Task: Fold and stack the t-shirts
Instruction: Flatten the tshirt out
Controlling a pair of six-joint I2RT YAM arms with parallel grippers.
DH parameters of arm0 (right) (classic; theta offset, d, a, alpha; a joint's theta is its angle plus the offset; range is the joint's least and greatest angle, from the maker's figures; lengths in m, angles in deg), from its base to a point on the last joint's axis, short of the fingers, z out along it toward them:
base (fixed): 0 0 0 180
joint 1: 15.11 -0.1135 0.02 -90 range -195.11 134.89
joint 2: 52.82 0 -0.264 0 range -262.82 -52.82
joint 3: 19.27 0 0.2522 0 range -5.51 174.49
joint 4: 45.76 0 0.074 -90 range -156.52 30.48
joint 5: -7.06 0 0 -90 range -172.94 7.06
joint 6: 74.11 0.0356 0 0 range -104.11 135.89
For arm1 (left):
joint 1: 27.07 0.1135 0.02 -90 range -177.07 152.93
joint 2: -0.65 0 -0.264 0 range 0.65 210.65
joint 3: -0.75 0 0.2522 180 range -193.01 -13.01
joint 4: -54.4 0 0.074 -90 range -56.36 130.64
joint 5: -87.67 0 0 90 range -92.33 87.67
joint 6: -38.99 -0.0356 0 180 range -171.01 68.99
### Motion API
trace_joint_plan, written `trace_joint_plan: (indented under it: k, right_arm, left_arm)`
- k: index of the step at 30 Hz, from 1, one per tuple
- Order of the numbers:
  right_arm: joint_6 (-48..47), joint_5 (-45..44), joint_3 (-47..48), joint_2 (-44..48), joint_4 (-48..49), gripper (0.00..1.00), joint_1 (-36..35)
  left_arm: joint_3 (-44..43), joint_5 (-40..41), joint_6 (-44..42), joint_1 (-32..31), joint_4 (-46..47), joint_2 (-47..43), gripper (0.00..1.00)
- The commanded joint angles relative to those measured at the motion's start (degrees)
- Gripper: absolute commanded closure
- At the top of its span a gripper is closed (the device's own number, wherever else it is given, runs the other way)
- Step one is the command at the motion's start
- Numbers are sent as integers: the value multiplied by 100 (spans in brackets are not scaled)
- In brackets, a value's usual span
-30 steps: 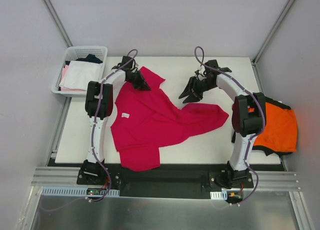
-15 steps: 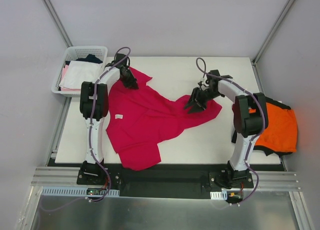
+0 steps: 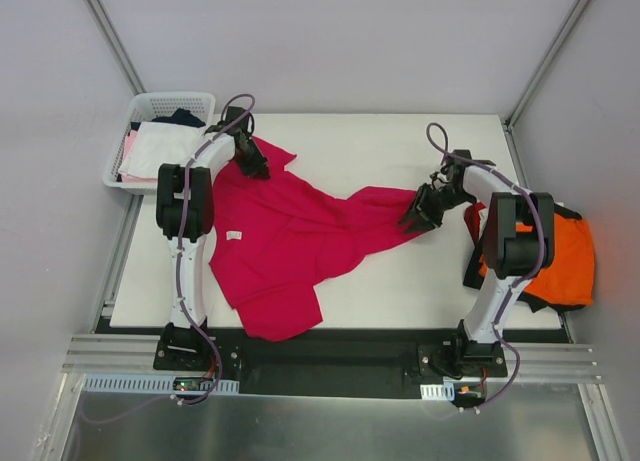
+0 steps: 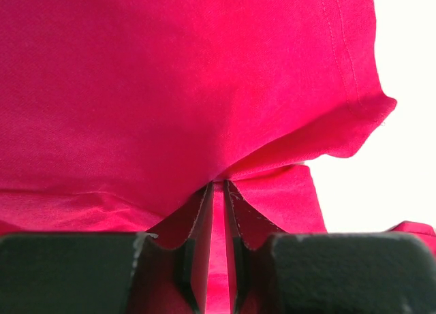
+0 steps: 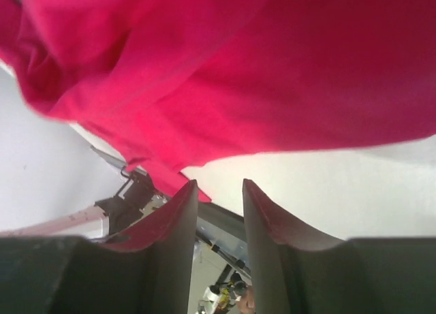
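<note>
The crimson t-shirt [image 3: 290,231] lies spread over the left and middle of the table, its white neck label [image 3: 234,236] facing up. My left gripper [image 3: 255,166] is at the shirt's far left corner, shut on a fold of the crimson cloth [image 4: 191,75] that runs between its jaws [image 4: 218,184]. My right gripper [image 3: 415,219] hovers at the shirt's right end. Its jaws [image 5: 218,184] are open with nothing between them, and the crimson cloth [image 5: 272,69] lies just past the tips. The orange t-shirt [image 3: 565,256] rests at the table's right edge, black cloth [image 3: 540,302] showing under it.
A white mesh basket [image 3: 150,106] with white, pink and dark garments stands off the table's far left corner. Bare white tabletop [image 3: 400,146] runs along the back and between the arms. Grey walls close the cell behind and at both sides.
The left gripper pulled the shirt's far corner leftwards, shifting the cloth left. The right gripper swung right and down from above the shirt's middle to its right end, its jaws narrowing slightly.
</note>
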Motion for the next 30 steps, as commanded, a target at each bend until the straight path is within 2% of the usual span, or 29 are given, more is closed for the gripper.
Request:
trace_joint_plan:
  k: [1, 2, 3, 5, 9, 12, 16, 23, 30]
  right_arm:
    - [-85, -143, 452, -429, 149, 84, 153]
    - [-59, -177, 549, -482, 158, 95, 154]
    - [11, -299, 733, -535, 167, 99, 154]
    - [125, -423, 875, -649, 237, 99, 154]
    - [336, -1659, 1235, -702, -8, 99, 57]
    - [398, -2249, 1481, -763, -263, 99, -101]
    - [416, -2752, 1693, -808, -571, 99, -330]
    - [583, -3288, 1517, -641, -799, 99, -707]
    - [732, -4439, 1622, -649, -1275, 99, -1287]
  left_arm:
    - [30, -51, -203, 68, -354, -221, 88]
    - [21, -69, -203, 68, -354, -221, 88]
    - [30, -86, -194, 76, -362, -212, 88]
    - [21, -121, -177, 68, -354, -203, 88]
    - [-40, -192, -141, 68, -354, -98, 88]
    - [-93, -236, -133, 68, -362, -36, 88]
    - [-146, -227, -150, 68, -354, -10, 88]
    - [-155, -227, -185, 68, -354, 17, 88]
    - [-155, -253, -212, 76, -362, 34, 88]
